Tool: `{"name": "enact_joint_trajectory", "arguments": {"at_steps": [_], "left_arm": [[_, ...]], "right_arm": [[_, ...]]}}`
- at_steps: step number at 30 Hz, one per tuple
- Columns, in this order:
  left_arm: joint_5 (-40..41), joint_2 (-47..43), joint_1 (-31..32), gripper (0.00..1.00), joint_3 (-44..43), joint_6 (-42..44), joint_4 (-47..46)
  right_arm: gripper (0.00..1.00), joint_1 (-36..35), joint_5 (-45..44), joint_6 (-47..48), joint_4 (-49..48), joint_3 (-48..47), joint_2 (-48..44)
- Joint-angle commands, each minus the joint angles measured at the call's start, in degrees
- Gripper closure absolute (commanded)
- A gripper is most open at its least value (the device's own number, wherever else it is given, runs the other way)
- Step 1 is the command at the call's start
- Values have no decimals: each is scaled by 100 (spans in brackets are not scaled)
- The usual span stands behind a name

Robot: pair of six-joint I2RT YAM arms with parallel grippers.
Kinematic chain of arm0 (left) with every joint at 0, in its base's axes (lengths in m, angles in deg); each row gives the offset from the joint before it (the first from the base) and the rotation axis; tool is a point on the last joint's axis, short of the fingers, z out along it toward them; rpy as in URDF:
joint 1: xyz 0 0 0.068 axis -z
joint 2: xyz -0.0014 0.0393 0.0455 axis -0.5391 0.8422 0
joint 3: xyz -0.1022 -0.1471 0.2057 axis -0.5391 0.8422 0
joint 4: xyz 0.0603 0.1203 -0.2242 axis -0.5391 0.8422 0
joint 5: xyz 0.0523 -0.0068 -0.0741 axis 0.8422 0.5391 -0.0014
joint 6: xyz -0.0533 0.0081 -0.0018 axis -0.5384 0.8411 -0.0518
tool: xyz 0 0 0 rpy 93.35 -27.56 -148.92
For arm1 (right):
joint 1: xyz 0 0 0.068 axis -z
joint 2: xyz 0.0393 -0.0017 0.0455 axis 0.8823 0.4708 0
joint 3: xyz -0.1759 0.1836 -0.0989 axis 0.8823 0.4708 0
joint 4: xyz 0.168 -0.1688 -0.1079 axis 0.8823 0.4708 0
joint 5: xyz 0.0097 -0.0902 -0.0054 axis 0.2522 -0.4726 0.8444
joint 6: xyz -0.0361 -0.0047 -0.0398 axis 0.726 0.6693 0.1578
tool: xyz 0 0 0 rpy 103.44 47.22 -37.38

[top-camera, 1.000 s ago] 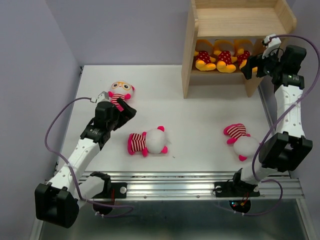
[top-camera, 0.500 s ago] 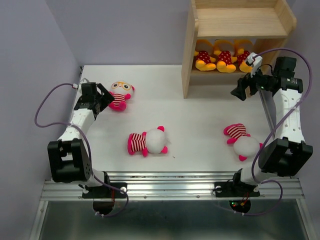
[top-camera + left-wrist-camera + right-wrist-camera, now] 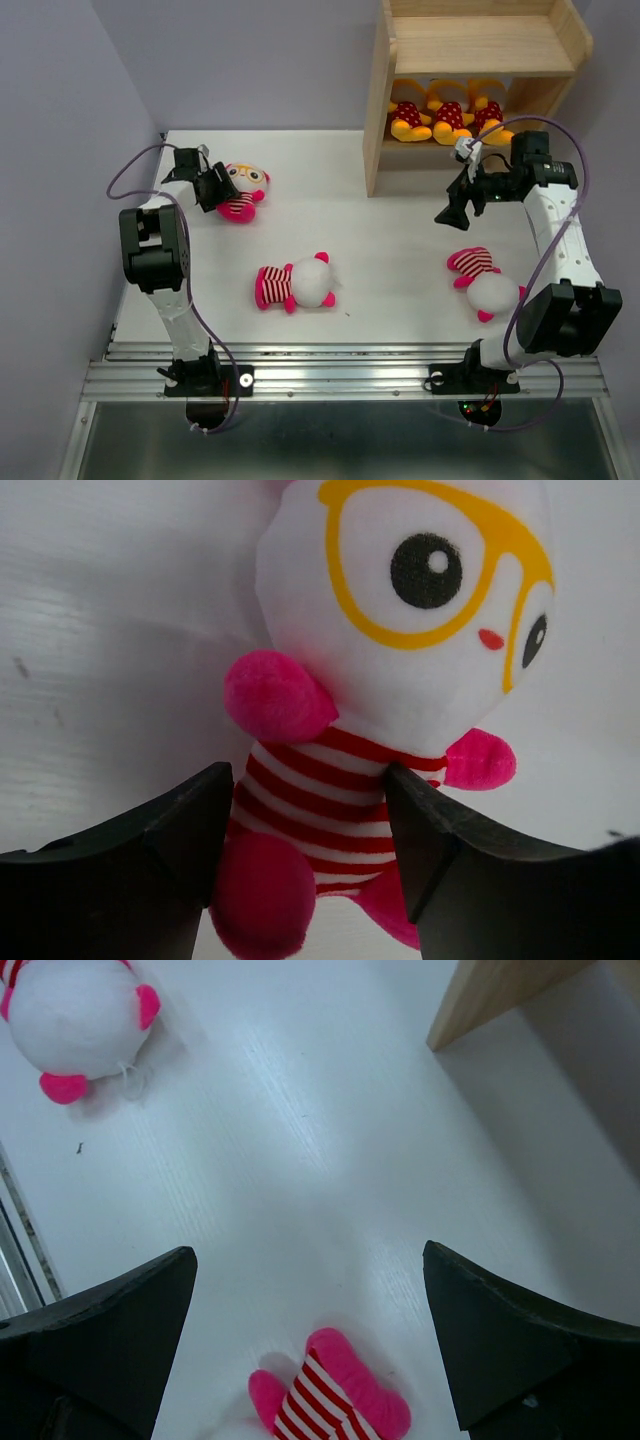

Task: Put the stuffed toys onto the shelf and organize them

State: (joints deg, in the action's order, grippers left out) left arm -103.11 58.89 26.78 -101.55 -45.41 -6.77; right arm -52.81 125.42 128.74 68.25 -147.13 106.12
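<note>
Currently the glasses-faced striped doll (image 3: 400, 680) is straddled at its torso by the spread left gripper (image 3: 310, 830) on the table (image 3: 400, 220), two striped dolls (image 3: 295, 283) (image 3: 485, 280) lie loose, and the right gripper (image 3: 450, 213) is held apart, empty, near the wooden shelf (image 3: 470, 45) holding three yellow dolls (image 3: 445, 112).

3 yellow toys (image 3: 440, 110) fill the shelf (image 3: 470, 60); 3 striped toys (image 3: 297, 283) lie on the table.

Three yellow-orange plush dolls (image 3: 445, 113) wear red white-dotted outfits on the pale natural-wood shelf (image 3: 470, 45). Three white-headed plush dolls have pink-and-white striped bodies and pink limbs: one at ten o'clock (image 3: 240, 190) shows yellow glasses, black eyes and a red mouth; the others (image 3: 297, 284) (image 3: 482, 278) lie on the white desk (image 3: 390, 230). Black fingers (image 3: 150, 860).
</note>
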Motion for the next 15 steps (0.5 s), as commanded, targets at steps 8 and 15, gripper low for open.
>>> {"name": "enact_joint_trajectory", "arguments": {"at_steps": [8, 15], "left_arm": [[-1222, 252, 13, 100, 252, 76, -207], [-1503, -1110, 540, 100, 1385, -635, -568]], "right_arm": [[0, -1636, -34, 10, 22, 457, -291], [0, -3192, -280, 784, -11, 492, -80]]}}
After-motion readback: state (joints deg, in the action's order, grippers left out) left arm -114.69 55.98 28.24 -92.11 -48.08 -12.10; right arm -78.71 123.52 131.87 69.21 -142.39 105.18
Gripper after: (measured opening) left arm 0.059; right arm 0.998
